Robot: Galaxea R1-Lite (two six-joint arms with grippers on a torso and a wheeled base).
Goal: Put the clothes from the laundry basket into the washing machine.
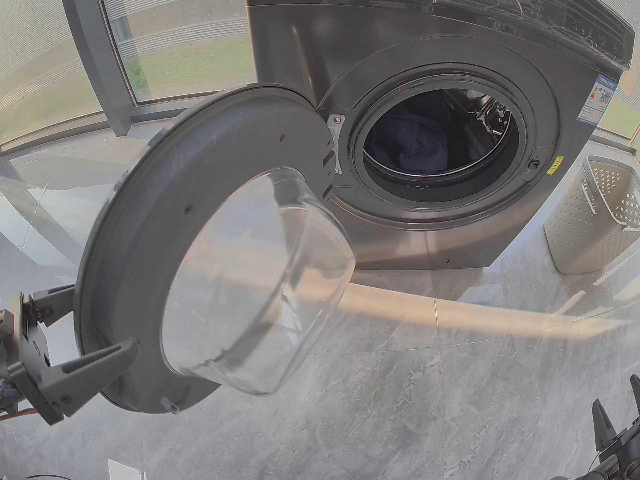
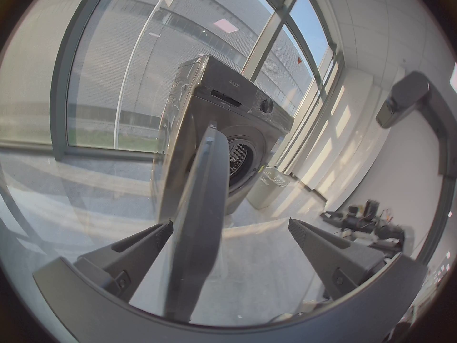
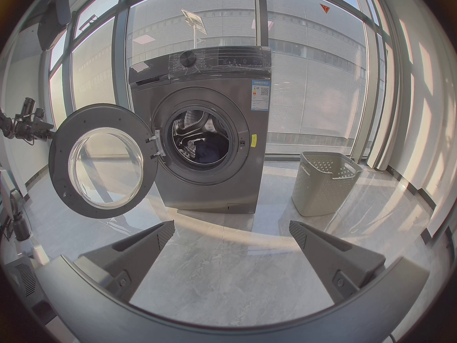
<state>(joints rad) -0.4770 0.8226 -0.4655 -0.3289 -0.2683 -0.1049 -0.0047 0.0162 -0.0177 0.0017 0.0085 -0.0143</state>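
The grey washing machine (image 1: 427, 48) stands with its round door (image 1: 200, 235) swung wide to the left. Dark blue clothes (image 1: 413, 145) lie inside the drum, also seen as dark clothes (image 3: 209, 148) in the right wrist view. A pale perforated laundry basket (image 1: 597, 215) stands on the floor to the machine's right. My left gripper (image 1: 100, 321) is open, its fingers straddling the door's outer rim (image 2: 200, 225). My right gripper (image 1: 617, 421) hangs low at the near right, open and holding nothing, far from the machine.
Grey marble floor stretches in front of the machine. Curved glass windows run behind and to the left. The open door (image 3: 102, 160) juts out over the floor on the left. The basket (image 3: 326, 182) sits close to the window wall.
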